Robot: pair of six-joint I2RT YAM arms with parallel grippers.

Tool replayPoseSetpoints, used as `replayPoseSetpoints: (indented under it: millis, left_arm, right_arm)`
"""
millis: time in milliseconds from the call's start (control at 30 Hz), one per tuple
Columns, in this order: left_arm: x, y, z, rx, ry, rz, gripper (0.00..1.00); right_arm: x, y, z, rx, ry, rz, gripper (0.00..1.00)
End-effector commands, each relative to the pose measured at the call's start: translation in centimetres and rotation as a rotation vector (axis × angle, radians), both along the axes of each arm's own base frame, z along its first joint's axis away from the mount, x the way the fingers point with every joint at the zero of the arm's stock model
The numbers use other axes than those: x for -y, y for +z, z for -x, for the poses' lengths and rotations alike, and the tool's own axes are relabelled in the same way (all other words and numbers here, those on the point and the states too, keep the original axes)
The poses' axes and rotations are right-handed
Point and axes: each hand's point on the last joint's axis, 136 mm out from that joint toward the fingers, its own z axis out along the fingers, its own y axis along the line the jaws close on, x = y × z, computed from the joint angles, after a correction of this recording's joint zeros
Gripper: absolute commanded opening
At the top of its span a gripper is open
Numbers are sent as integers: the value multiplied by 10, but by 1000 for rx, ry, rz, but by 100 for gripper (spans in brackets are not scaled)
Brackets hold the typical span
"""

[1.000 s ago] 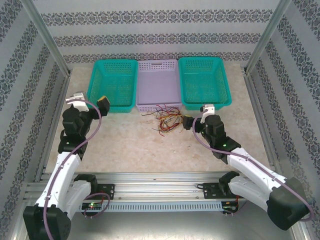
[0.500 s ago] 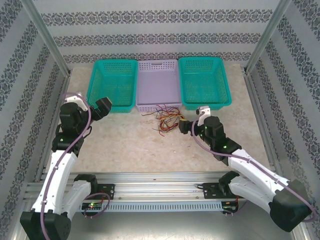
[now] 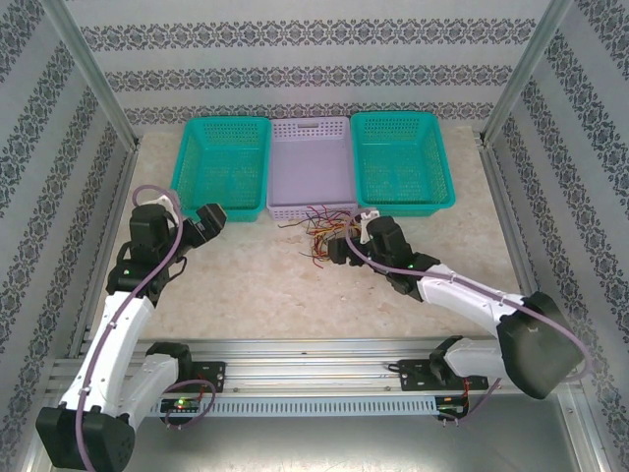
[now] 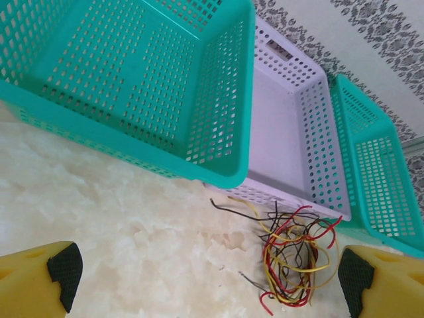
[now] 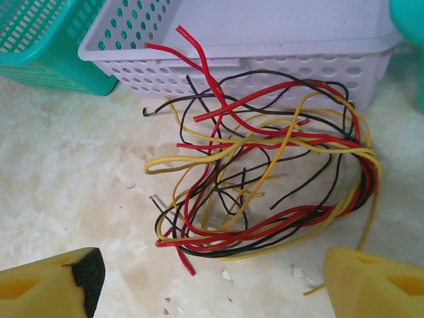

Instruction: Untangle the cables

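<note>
Cables (image 5: 265, 172) — red, yellow, black, one snarl just in front of the lilac basket (image 5: 278, 66). My right gripper (image 5: 212, 271): jaws wide, aimed at the snarl, presumably to pinch a strand. My left gripper (image 4: 205, 271): wide, empty.

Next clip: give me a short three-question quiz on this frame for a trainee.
1. Which three colours are the cables?
2. True or false: the cables lie on the table, in front of the lavender basket.
3. The right gripper is: A over a teal basket; B at the cables, jaws open; C gripping a cable.
Key: 1 red, yellow, black; 2 true; 3 B.
</note>
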Motion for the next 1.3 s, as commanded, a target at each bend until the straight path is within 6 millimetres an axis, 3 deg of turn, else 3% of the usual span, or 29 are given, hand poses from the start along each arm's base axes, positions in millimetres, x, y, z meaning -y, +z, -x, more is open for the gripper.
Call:
replayPoseSetpoints:
  millis: [0, 233, 467, 800, 1267]
  left_arm:
    - [-6, 0, 5, -43, 12, -80, 100]
    - [-4, -26, 13, -159, 21, -76, 100]
    - [7, -29, 26, -149, -23, -38, 100]
    - [49, -53, 36, -179, -146, -97, 100]
    - [92, -77, 48, -143, -253, -204, 100]
  right_arm:
    - [-20, 13, -10, -18, 20, -76, 81]
    - [-20, -6, -23, -104, -33, -73, 67]
    - [-11, -18, -34, -119, -94, -72, 62]
    - [-20, -34, -44, -174, -88, -137, 52]
    - [-10, -44, -54, -149, -121, -64, 34]
